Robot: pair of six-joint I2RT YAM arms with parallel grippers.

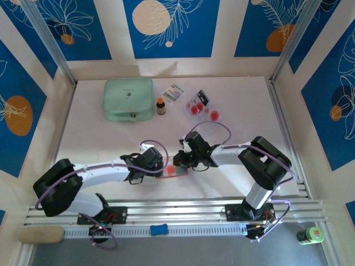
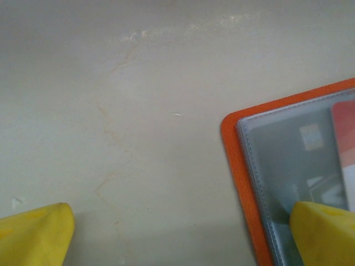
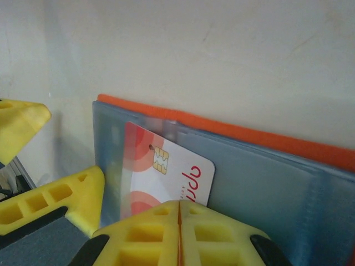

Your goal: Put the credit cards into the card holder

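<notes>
Right hand (image 3: 178, 209), clenched on nothing, is over a credit card (image 3: 166, 169) lying on the unfolded orange card holder (image 3: 260, 166) on the table (image 2: 138, 111); splayed left hand (image 2: 177, 238) steadies its corner.

top ext: overhead, far | L/R wrist: close, low | shared: card holder (image 2: 277, 160)
</notes>
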